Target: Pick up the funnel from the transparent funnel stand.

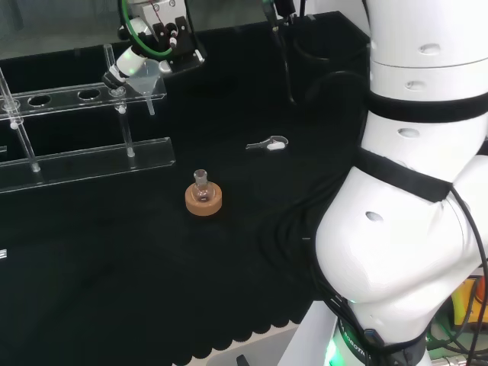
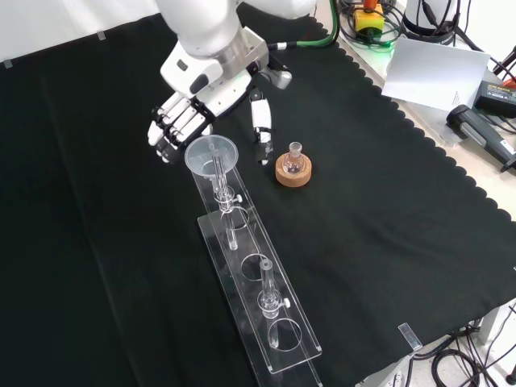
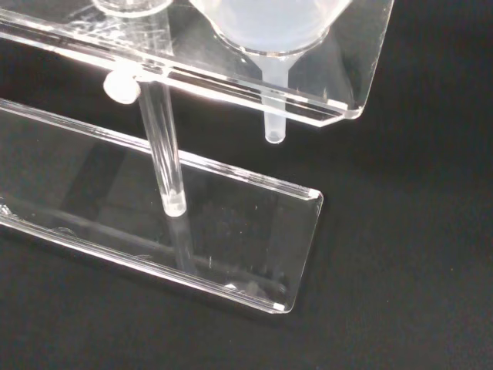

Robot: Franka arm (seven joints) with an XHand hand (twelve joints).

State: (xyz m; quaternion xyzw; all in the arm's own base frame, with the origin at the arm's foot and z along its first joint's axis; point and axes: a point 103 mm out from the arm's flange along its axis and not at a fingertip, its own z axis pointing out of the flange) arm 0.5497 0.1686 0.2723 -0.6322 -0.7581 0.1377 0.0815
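Black cloth covers the counter [image 2: 387,242], and the biggest thing on it is the clear plastic stand [image 2: 266,322], a long base with an upper shelf of round holes with thin glass tubes hanging through it. The hand [image 2: 173,125] hangs just behind the stand's far end in the front view, its fingers [image 2: 161,137] bent downward and spread a little, the thumb apart from them; they pinch nothing, though I cannot tell whether any fingertip touches the rim. The funnel [image 2: 211,155] sits in the end hole nearest the hand, its wide cone resting on the shelf and its narrow stem [image 3: 274,123] hanging through, clear of the base. It looks like thin, pale plastic: light, fairly stiff, smooth and likely slippery. The cone's rim seems the best place to pinch, then lifting straight up so the stem clears the hole. Beside the stand a small glass flask [image 2: 295,153] sits in a cork ring [image 2: 293,171].
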